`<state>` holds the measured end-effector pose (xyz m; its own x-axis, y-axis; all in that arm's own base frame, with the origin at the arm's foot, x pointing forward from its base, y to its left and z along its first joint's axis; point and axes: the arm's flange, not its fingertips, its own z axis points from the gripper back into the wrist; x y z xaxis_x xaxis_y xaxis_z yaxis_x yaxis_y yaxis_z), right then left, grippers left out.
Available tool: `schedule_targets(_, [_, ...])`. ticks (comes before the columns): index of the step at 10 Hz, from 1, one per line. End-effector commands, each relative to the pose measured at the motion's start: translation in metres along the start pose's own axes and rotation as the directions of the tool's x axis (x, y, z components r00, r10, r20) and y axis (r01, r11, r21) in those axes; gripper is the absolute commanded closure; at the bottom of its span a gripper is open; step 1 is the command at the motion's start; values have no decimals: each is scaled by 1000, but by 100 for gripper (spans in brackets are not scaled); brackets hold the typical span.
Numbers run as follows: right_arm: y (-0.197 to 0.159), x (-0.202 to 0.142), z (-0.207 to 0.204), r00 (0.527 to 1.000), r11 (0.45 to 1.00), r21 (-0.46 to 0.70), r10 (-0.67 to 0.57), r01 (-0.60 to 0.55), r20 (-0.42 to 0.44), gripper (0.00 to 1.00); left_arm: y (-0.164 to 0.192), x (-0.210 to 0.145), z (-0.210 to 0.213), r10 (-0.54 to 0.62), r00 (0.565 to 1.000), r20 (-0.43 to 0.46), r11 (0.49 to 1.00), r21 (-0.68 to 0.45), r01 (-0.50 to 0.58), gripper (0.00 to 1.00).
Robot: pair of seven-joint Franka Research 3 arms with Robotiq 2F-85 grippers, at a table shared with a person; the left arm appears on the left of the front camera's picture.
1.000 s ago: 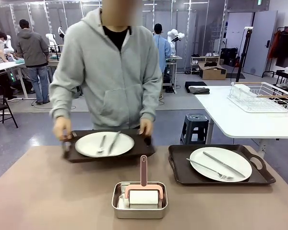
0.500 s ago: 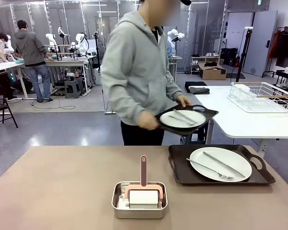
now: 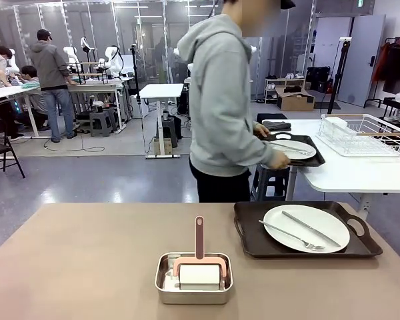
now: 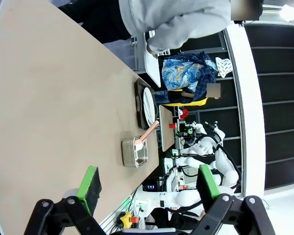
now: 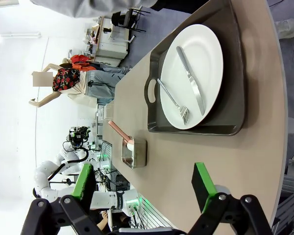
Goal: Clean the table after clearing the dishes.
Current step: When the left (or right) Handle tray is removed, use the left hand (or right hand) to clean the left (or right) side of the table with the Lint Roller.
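Both pincers are released with nothing between their pads. The left gripper (image 4: pixel 148 182) hangs over bare table (image 3: pixel 87 267) and the right gripper (image 5: pixel 142 181) over the table's right end.

Just beyond the right one, on the right half of the table, lies one dark tray (image 3: pixel 243 227). It holds one white plate (image 3: pixel 333 223), one fork (image 3: pixel 290 235) and one knife (image 3: pixel 311 229).

At the near middle sits one steel pan (image 3: pixel 161 283) holding one pink-handled tool (image 3: pixel 199 237).

Far right, past the table's edge, a person (image 3: pixel 220 100) holds a second tray (image 3: pixel 315 159) with a second plate (image 3: pixel 299 149) at the near corner of a white table (image 3: pixel 347 173). That table also carries one wire rack (image 3: pixel 363 137).

That makes two trays and two plates.
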<state>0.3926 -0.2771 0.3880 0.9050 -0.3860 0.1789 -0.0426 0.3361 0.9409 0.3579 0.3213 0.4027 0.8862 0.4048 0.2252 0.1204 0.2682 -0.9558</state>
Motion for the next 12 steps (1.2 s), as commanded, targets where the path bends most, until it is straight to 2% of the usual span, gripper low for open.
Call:
schedule_targets(1, [3,2,0,1000,1000,-3,4,-4,-2,0,0,0,0,0,1000,0,1000,0,0,0])
schedule_targets(2, [3,2,0,1000,1000,-3,4,-4,-2,0,-24,10,-11,-145,984,-103,989,4,146,0])
schedule_targets(4, [3,2,0,1000,1000,-3,4,-4,-2,0,-82,34,-49,-304,911,-277,945,32,325,0])
schedule_targets(5, [3,2,0,1000,1000,-3,4,-4,-2,0,-118,46,-85,-421,829,-368,888,18,459,0])
schedule_targets(6, [3,2,0,1000,1000,-3,4,-4,-2,0,-154,51,-126,-498,718,-486,814,25,581,0])
schedule_targets(7, [3,2,0,1000,1000,-3,4,-4,-2,0,-189,51,-173,-563,581,-588,720,-2,694,0])
schedule_targets(9, [3,2,0,1000,1000,-3,4,-4,-2,0,-241,24,-268,-597,279,-752,546,-127,828,0])
schedule_targets(11, [3,2,0,1000,1000,-3,4,-4,-2,0,-269,-26,-351,-562,9,-827,368,-240,898,0])
schedule_targets(12, [3,2,0,1000,1000,-3,4,-4,-2,0,-270,-48,-384,-537,-89,-839,339,-311,888,0])
